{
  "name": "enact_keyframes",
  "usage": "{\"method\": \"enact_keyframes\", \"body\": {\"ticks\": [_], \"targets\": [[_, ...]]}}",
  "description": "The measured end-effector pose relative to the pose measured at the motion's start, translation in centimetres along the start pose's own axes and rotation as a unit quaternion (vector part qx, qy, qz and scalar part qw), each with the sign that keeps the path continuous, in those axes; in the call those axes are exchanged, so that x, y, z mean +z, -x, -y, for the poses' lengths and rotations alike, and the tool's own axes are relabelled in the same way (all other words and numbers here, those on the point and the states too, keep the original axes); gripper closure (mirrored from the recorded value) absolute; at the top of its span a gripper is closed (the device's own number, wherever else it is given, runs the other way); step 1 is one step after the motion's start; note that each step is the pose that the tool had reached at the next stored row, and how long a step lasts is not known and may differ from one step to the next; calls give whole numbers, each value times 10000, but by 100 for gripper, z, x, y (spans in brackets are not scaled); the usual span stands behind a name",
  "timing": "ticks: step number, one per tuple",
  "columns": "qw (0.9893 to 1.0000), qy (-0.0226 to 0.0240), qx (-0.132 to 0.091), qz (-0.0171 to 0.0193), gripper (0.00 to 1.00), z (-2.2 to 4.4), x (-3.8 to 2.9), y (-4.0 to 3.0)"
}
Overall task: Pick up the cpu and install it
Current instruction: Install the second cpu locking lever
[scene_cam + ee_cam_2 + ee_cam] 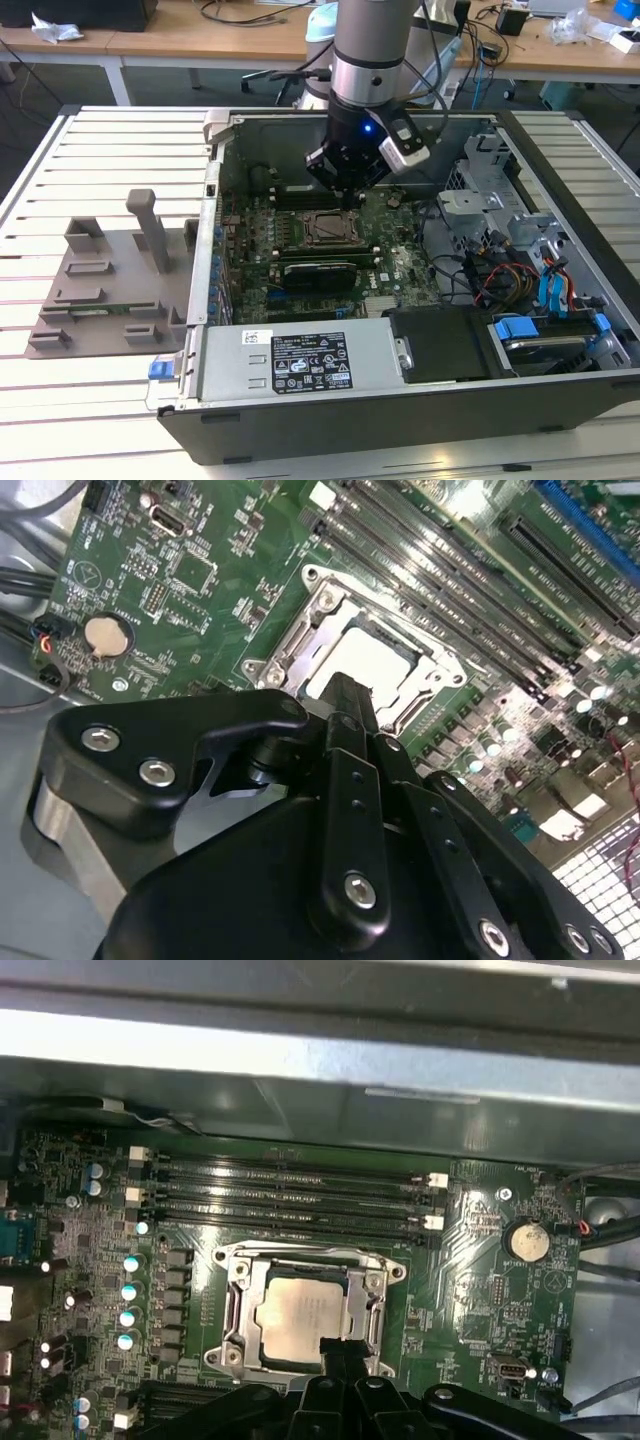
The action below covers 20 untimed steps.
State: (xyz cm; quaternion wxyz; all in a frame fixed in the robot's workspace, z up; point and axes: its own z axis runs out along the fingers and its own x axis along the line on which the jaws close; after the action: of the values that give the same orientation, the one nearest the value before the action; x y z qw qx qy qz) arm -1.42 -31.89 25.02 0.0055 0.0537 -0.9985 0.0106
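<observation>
**End effector over seated cpu**

The end effector [340, 1352] hangs just above the cpu [300, 1315], fingers drawn narrow together, gripping nothing. The cpu lies flat in the socket [310, 1305] directly beneath. Beyond the socket run the memory slots [290, 1195], then the case wall [320, 1060].

The arm's claw [350, 195] hung inside the open computer case [560, 395], just above the motherboard's socket [328, 229]. A grey plastic tray [100, 290] lay on the slatted surface [60, 400].
</observation>
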Motion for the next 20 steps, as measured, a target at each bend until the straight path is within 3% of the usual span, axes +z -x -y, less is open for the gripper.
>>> {"method": "enact_keyframes", "body": {"ticks": [2,6,13,19,20], "targets": [[10000,1,0,0,89,22,0,-2],[10000,9,-1,1,89,147,6,-16],[10000,17,0,2,89,280,12,-30],[10000,21,0,2,89,469,25,-51],[10000,49,0,6,89,505,27,-56]]}}
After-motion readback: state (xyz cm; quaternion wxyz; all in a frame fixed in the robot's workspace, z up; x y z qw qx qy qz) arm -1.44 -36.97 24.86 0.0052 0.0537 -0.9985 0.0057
